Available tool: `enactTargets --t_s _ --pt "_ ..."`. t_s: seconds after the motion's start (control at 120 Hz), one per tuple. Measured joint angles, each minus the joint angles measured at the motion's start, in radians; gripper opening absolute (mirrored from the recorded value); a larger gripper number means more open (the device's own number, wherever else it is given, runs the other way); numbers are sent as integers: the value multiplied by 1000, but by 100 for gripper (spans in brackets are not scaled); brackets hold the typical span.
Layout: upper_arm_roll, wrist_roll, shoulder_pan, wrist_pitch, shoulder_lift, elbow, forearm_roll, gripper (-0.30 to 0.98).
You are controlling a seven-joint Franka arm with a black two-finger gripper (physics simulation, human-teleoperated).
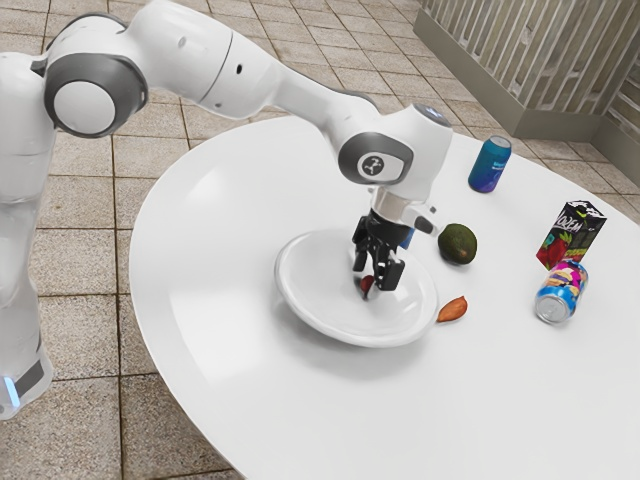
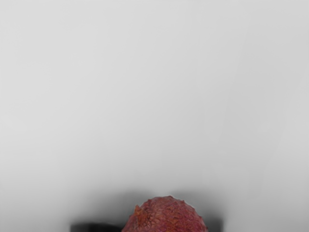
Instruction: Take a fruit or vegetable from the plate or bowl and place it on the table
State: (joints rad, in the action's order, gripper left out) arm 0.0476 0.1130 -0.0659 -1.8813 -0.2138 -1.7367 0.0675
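Note:
My gripper (image 1: 376, 280) is low over the white plate (image 1: 298, 312), its two black fingers standing apart. A small dark red fruit (image 1: 367, 287) lies on the plate just under and between the fingertips. In the wrist view the same fruit (image 2: 166, 216), round with a bumpy reddish skin, lies at the lower edge, with dark shapes on both sides of it. The white plate (image 2: 154, 96) spreads around it. The fingers partly hide the fruit in the exterior view.
Beside the plate, toward the exterior view's right, are an orange-brown item (image 1: 453, 309) and an avocado (image 1: 457, 244). Farther off stand a blue can (image 1: 490, 165) and a dark carton (image 1: 571, 234), with a colorful can (image 1: 562, 292) on the white table (image 1: 215, 330).

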Motion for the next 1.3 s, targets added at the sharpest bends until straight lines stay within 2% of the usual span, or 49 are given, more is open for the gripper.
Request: enactTargets --t_s 0.333,0.817,1.3 --pt "0 2 -1 -4 -9 13 0 49" --pt "0 6 -7 -22 -9 13 -2 32" --pt "-1 8 -8 -14 -8 12 -6 22"
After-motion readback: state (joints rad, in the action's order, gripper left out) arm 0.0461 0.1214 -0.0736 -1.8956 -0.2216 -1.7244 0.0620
